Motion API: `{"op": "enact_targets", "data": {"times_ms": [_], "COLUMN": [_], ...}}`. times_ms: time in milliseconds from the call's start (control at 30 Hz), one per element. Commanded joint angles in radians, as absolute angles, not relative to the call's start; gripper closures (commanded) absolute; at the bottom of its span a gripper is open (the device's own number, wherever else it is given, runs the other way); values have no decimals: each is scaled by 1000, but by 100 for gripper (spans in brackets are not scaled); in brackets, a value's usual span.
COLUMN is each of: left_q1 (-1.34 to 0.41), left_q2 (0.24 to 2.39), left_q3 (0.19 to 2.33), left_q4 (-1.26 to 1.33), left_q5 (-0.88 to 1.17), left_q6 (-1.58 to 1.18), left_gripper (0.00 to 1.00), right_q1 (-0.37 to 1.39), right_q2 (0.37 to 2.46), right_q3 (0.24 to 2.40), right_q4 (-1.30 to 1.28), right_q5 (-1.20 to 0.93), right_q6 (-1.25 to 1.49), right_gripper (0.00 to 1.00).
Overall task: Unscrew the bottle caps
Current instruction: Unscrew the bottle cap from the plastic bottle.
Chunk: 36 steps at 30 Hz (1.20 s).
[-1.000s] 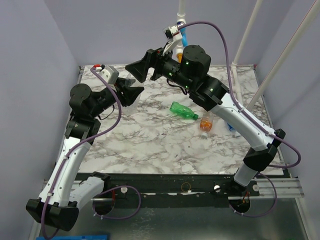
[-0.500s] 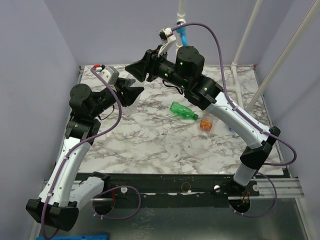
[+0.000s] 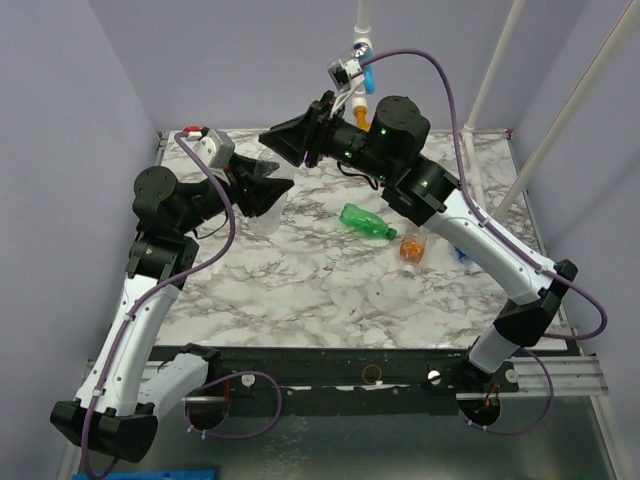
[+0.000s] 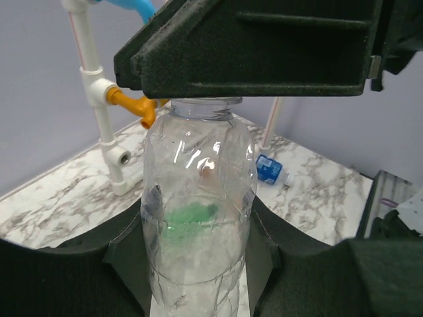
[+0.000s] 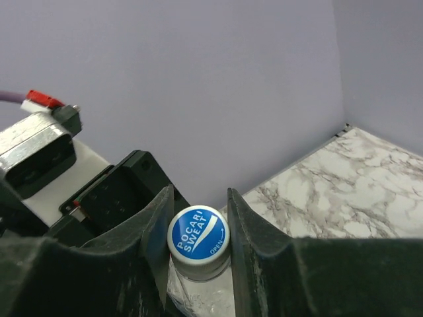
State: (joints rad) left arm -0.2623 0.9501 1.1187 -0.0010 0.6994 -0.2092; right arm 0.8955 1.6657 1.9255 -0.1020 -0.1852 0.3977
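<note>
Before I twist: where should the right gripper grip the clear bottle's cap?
The cap, by its round side wall, from the side, across the neck: the clear bottle stands upright in the left gripper, its blue top facing the right gripper.

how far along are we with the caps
Done: nothing that shows; no loose cap is in view. In hand: the left gripper holds the clear bottle upright, and the right gripper is shut on its cap. To do: that cap, then the green bottle, orange bottle and blue-label bottle lying on the table; their caps are too small to judge.
</note>
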Motion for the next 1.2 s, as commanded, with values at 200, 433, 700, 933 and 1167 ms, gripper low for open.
{"op": "enact_targets", "data": {"times_ms": [200,433,700,933,1167], "left_q1": [-271,-300,-310,-310,-310], "left_q2": [979,983,976,924,898], "left_q3": [1219,1225,1232,1207,1144], "left_q4": [211,224,207,30,2], "left_q5": [1143,1251,1306,1041,629], "left_q6": [-677,-736,-690,-336,-44], "left_gripper": [100,100,100,98,98], "right_q1": [869,859,793,792,857], "right_q2": [1534,1543,1568,1561,1604], "right_q3": [1880,1794,1820,1920,2004], "right_q4": [102,480,406,2,-176], "right_q5": [-865,-1289,-1204,-610,-295], "right_q6": [381,636,623,396,327], "right_gripper": [100,100,70,0,0]}}
